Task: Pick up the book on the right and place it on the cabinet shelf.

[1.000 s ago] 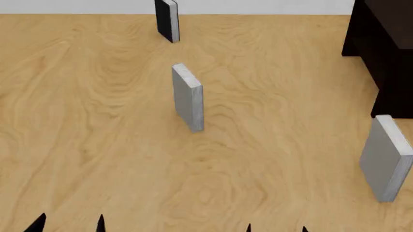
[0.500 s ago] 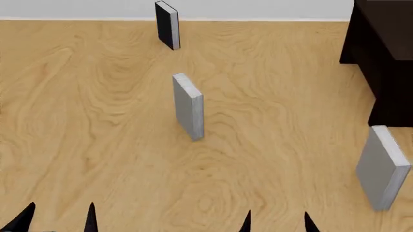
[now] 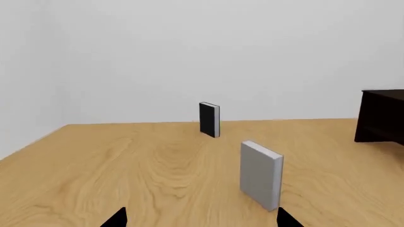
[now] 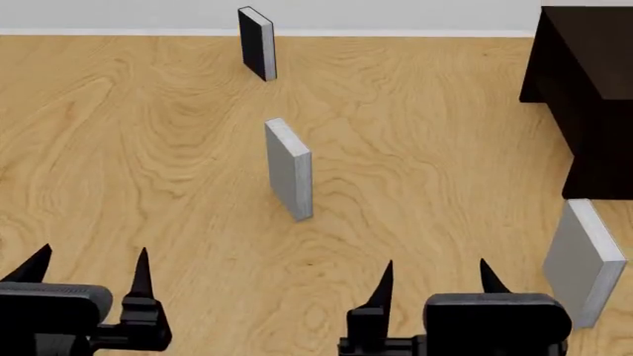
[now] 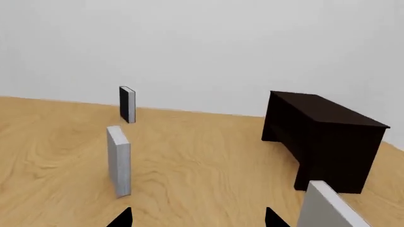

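The pale grey book on the right (image 4: 583, 261) stands upright on the wooden floor, just right of my right gripper (image 4: 435, 278); it also shows in the right wrist view (image 5: 328, 208). The dark brown cabinet (image 4: 583, 81) stands beyond it at the far right and shows in the right wrist view (image 5: 322, 137) and the left wrist view (image 3: 382, 116); its inner shelf is not visible. My right gripper (image 5: 197, 218) is open and empty. My left gripper (image 4: 89, 271) is open and empty at the near left, also seen in the left wrist view (image 3: 200, 220).
A second grey book (image 4: 289, 169) stands upright in the middle of the floor, ahead of both grippers. A black-covered book with white pages (image 4: 256, 42) stands further back near the white wall. The floor is light wood.
Both grippers have risen into the head view, showing their bodies. The view has shifted so the books and cabinet sit slightly lower in the picture.
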Controlling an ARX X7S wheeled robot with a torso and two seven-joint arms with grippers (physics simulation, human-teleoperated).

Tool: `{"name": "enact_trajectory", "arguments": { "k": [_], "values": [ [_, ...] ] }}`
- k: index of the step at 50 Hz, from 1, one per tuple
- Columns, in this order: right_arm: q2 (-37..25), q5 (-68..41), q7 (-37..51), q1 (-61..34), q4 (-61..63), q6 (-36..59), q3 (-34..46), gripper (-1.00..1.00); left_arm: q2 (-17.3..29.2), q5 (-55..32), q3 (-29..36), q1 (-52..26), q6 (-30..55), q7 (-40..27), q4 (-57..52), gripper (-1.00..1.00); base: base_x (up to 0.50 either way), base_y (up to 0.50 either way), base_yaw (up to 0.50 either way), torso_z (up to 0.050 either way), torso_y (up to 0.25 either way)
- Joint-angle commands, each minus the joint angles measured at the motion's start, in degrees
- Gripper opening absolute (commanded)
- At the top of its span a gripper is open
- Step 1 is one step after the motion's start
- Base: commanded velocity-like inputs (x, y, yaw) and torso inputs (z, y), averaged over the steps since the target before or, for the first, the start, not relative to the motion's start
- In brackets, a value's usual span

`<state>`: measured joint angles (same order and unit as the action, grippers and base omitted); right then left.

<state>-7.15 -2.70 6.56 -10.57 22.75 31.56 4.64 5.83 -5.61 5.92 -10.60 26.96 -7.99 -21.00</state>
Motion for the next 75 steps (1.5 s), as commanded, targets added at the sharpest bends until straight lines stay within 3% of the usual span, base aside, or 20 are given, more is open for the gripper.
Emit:
{"name": "enact_trajectory", "arguments": {
  "k": [1,8,10,15,24,38,44,51,55,57,63,69,75],
  "values": [
    [-1.0,-1.6,-0.2,-5.6,4.3,8.8,-0.2,1.00,0.6,-0.8,1.0,-5.0,7.9,-1.6,-4.8,1.00,0.00,0.00,0.00,0.050,0.000],
    [-1.4,-2.9,-0.3,-9.5,6.8,14.5,-0.8,1.00,0.5,-2.4,1.1,-11.2,19.8,-2.7,-12.0,1.00,0.00,0.00,0.00,0.050,0.000],
    [-1.4,-3.3,-0.5,-10.4,7.0,15.5,-0.7,1.00,0.6,-1.9,1.6,-9.9,16.0,-2.6,-9.8,1.00,0.00,0.00,0.00,0.050,0.000],
    [-1.8,-3.0,-0.2,-12.5,6.3,16.2,-0.4,1.00,0.0,-3.7,0.5,-14.0,21.2,-3.2,-12.0,1.00,0.00,0.00,0.00,0.050,0.000],
    [-1.8,-2.8,0.6,-12.8,2.9,13.5,-0.3,1.00,-0.6,-3.8,0.9,-14.7,17.9,-4.3,-9.6,1.00,0.00,0.00,0.00,0.049,0.000],
    [-2.0,-3.3,1.2,-12.7,2.6,12.9,-0.2,1.00,0.6,-4.5,1.3,-13.9,16.2,-5.0,-9.0,1.00,0.00,0.00,0.00,0.000,0.000],
    [-2.0,-3.4,1.9,-11.4,2.2,11.4,-0.7,1.00,-1.4,-14.1,-10.3,-15.7,19.3,-3.6,-7.2,1.00,0.00,0.00,0.00,0.000,0.000],
    [-2.7,-3.5,2.2,-10.8,5.3,13.2,-0.1,1.00,-2.4,-23.0,-25.9,-22.1,26.5,-8.4,-4.9,1.00,0.00,0.00,0.00,0.000,0.000],
    [-2.8,-3.6,2.4,-10.7,6.3,14.1,0.0,1.00,-2.3,-23.0,-30.2,-20.6,22.0,-8.8,-4.2,1.00,0.00,0.00,0.00,0.000,0.000],
    [-2.8,-3.6,2.6,-10.6,6.7,14.6,0.0,1.00,-1.5,-25.7,-36.2,-23.9,25.2,-12.1,-5.0,1.00,0.00,0.00,0.00,0.000,0.000],
    [-3.3,-4.0,2.6,-10.8,8.2,15.8,0.0,1.00,-0.1,-27.4,-45.7,-23.6,24.9,-16.2,-7.8,1.00,0.00,0.00,0.00,0.000,0.000],
    [-4.1,-2.9,3.4,-12.4,8.2,17.1,1.3,1.00,0.0,-32.1,-53.8,-22.1,23.1,-16.6,-14.9,1.00,0.00,0.00,0.00,0.000,0.000],
    [-4.1,-2.9,3.8,-13.4,8.6,18.4,1.7,1.00,-2.6,-31.0,-60.1,-20.8,12.8,-15.7,-17.4,1.00,0.00,0.00,0.00,0.000,0.000]
  ]
}}
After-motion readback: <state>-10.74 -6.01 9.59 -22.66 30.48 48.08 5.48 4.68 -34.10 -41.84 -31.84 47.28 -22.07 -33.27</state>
